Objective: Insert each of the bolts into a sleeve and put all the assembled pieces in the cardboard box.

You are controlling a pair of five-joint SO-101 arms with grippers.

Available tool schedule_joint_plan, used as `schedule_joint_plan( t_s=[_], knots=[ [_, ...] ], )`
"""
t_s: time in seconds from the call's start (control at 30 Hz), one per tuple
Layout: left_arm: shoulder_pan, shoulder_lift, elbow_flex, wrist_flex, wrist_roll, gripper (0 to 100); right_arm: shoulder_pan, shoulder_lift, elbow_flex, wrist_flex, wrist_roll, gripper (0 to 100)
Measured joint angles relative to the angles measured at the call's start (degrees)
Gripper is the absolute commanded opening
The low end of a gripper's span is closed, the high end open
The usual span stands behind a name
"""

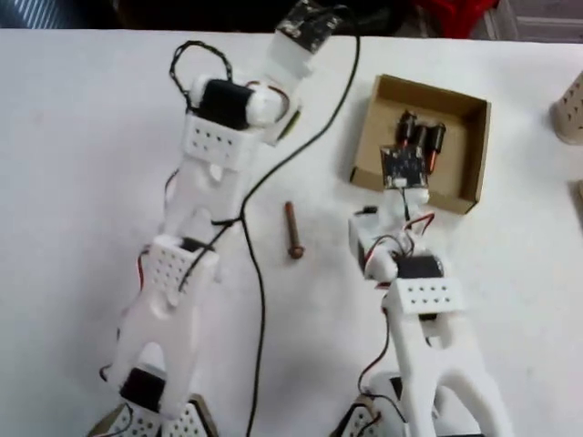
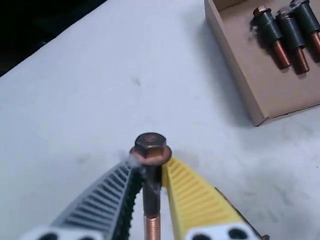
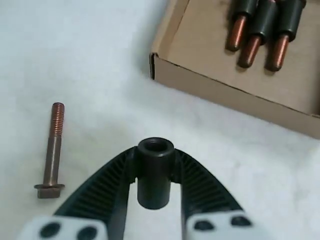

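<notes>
Copper bolt (image 2: 151, 150) clamped in the left gripper (image 2: 151, 167), head just past the tips, shank running back between the grey and yellow fingers (image 2: 195, 200); cardboard box (image 2: 260, 95) sits ahead and off to one side, three assembled pieces (image 2: 289, 31) lying in it. Right gripper (image 3: 155, 159) closed on a black sleeve (image 3: 155, 175), bore facing outward; a second bolt (image 3: 50, 150) lies loose on the table (image 3: 90, 60) just beside that claw, box ahead of it.
</notes>
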Motion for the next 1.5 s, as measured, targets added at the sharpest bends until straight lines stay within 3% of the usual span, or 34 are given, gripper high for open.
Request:
schedule_joint_plan(
  t_s=[0.37,0.7,0.9,1.17,1.3,1.5],
  knots=[
    [-1.3,-4.2,3.9,0.0,0.4,2,-3.1,0.1,6.3,-11.7,-1.4,1.6],
    [-1.6,-36.7,48.5,-2.5,0.5,2,-3.3,0.1,7.0,-13.3,-1.3,1.6],
    [-1.6,-58.6,73.3,-15.1,0.5,2,-4.9,0.1,7.0,-13.3,-1.3,1.6],
    [-1.6,-91.2,119.0,-46.0,0.5,2,-10.2,0.1,7.0,-15.6,-1.3,1.6],
    [-1.6,-102.0,133.5,-52.3,0.5,2,-14.6,0.1,7.6,-16.4,-1.3,1.6],
    [-8.1,-105.4,145.4,-63.1,0.5,2,-23.2,0.1,16.4,-33.8,-1.3,1.6]
  ],
)
